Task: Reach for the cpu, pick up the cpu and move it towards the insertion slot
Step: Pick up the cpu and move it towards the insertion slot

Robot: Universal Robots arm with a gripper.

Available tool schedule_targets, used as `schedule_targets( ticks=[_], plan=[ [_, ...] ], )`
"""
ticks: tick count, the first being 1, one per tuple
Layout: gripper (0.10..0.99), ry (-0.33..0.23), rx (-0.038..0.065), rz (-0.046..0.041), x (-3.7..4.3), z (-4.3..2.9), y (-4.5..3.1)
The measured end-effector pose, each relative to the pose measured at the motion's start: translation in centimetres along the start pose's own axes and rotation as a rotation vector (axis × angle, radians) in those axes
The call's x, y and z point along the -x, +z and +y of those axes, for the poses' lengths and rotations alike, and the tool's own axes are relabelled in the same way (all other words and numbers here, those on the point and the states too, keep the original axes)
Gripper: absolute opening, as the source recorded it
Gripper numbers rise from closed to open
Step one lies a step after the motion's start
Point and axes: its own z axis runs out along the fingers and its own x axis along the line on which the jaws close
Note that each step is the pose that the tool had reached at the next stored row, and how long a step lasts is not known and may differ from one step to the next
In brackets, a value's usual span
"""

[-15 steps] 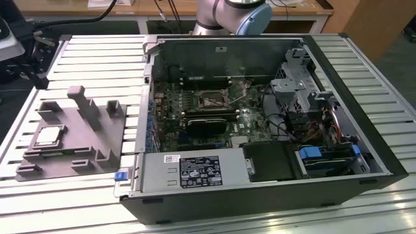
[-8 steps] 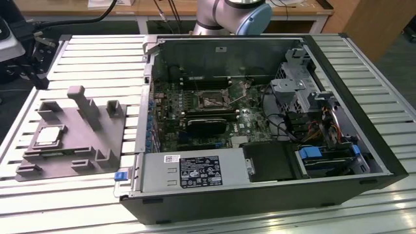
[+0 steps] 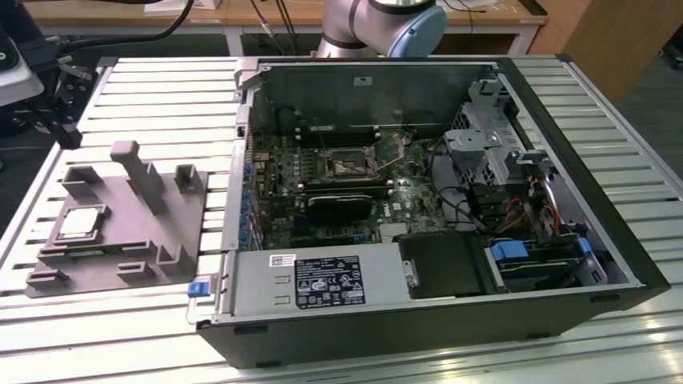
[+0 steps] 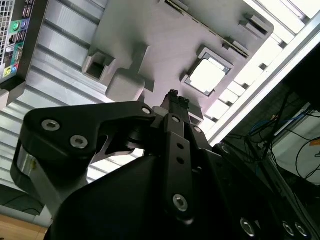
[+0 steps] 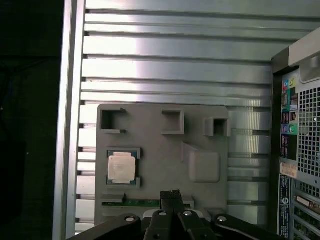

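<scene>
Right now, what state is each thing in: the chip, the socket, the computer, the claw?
cpu: lying flat in a grey tray recess, untouched.
insertion slot: dark within its silver bracket, unfilled.
computer case: on its side, open.
gripper: shut, empty, above the tray's edge.

Exterior view: high, off the arm, looked down across the table (image 3: 128,320), the computer case (image 3: 427,336) and the tray (image 3: 107,264).
First wrist view: faced straight down onto the tray, past the gripper (image 5: 170,196), fairly near.
Second wrist view: sat close behind the gripper, looked obliquely along it.
Shared: all 3 held the tray with the cpu (image 3: 81,222).
</scene>
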Motion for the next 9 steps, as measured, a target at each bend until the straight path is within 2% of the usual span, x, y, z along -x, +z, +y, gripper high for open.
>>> schedule_targets(
  ticks=[9],
  plan=[
    [0.106,0.000,0.000,-0.0001,-0.08,-0.02,0.55]
  ],
)
